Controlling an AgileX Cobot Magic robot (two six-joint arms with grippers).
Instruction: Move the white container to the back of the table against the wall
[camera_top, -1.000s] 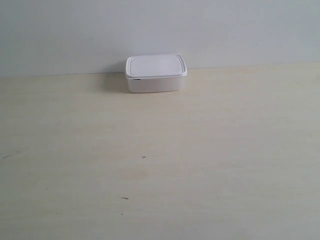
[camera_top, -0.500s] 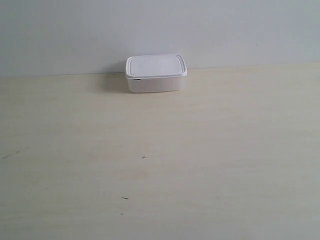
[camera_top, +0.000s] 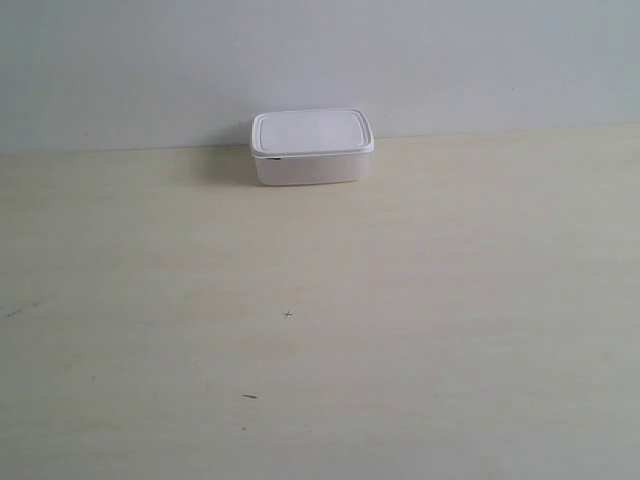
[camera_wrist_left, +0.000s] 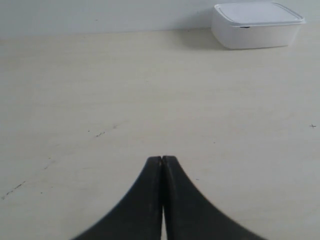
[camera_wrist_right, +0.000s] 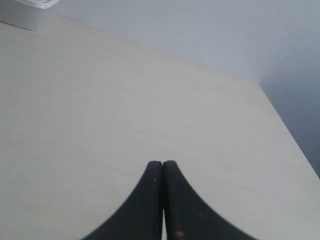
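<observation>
We found the box (camera_top: 312, 147) at the back of the desk (camera_top: 400, 300), its long side running along the wall (camera_top: 450, 60) and seemingly touching it. Our left claw (camera_wrist_left: 162, 161) and right claw (camera_wrist_right: 163, 165) were both pinched together, empty, well apart from it. The box lay ahead of the left claw, which we judged better placed.

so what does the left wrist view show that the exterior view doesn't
Only the left wrist view: the left gripper, its dark fingers pressed shut, hanging over bare table.
Only the exterior view: the table stretching out on both sides of the box, a wide band of wall, and no arm at all.
Both: the white box with its lid on, at the table's back edge by the wall, and a tiny cross mark on the tabletop.
</observation>
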